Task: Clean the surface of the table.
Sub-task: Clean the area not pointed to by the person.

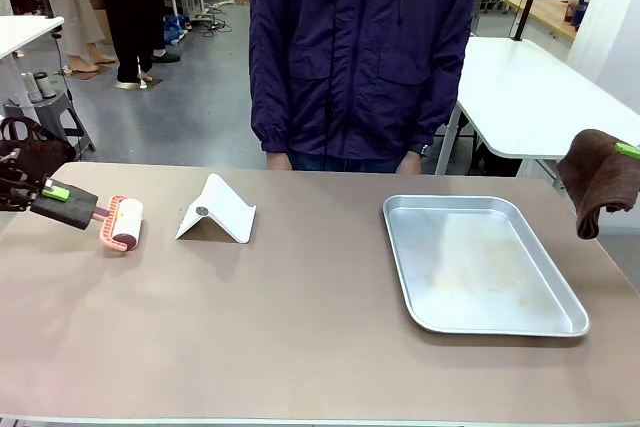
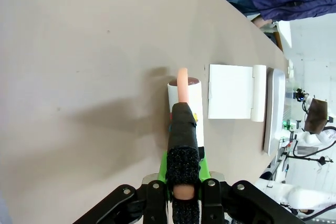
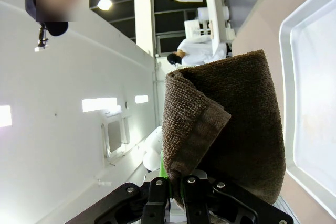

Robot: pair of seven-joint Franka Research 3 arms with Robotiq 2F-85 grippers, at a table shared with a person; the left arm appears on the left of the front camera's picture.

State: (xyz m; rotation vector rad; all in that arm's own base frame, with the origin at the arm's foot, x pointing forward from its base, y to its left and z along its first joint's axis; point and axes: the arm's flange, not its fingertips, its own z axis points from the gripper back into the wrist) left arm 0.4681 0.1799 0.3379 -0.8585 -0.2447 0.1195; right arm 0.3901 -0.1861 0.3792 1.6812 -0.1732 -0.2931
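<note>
The beige-brown table is filling the foreground. At its left side the left gripper is clamping a lint roller by the handle. At the right edge the right gripper is pinching a hanging brown cloth beside a metal tray. Farther back, a person is standing.

Black left claw and right claw, green pads.

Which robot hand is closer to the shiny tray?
The right. The right gripper, clamping a brown cloth, hangs just right of the tray. The left gripper, holding a lint roller, is at the left end of the table, well away.
</note>
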